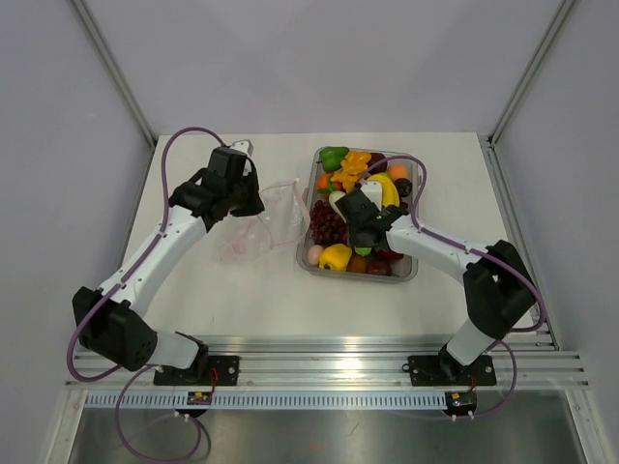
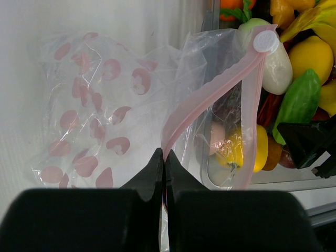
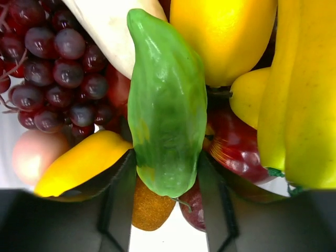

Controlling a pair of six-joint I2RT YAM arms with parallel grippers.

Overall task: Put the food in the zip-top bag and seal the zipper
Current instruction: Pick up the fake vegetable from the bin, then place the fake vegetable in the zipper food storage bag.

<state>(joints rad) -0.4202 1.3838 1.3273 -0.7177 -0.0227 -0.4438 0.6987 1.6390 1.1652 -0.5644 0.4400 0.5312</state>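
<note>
The right tool (image 3: 168,163) pinches a glossy green pepper (image 3: 165,105), one finger pressed against each side near its blunt stem end, its tip pointing away from the wrist. Around it lies the rest of the food (image 1: 358,184): dark grapes (image 3: 52,63) to one side, a yellow pepper (image 3: 79,163) just beside one finger, and more yellow and red pieces crowding the other side, all heaped in a grey tray (image 1: 304,237). The left tool (image 2: 164,157) has its fingers pressed together on one lip of the pinkish-red zipper (image 2: 215,92), so the zip-top bag (image 2: 105,105) hangs from that lip with its mouth gaping towards the tray. The bag sits just beside the tray's left wall and looks empty; the colours seen through it appear to be tray pieces behind the plastic. The step in hand looks like the first transfer. To do it well, lift the pepper straight up so its neighbours are not dragged along, since it is smooth and tapered and could slip, then carry it into the open mouth and release only once it is well inside, while the left tool holds the lip steady. Everything rests on a plain white table (image 1: 242,300), enclosed by pale grey walls (image 1: 309,58), with a metal rail (image 1: 329,353) carrying both arm bases at the near edge.
</note>
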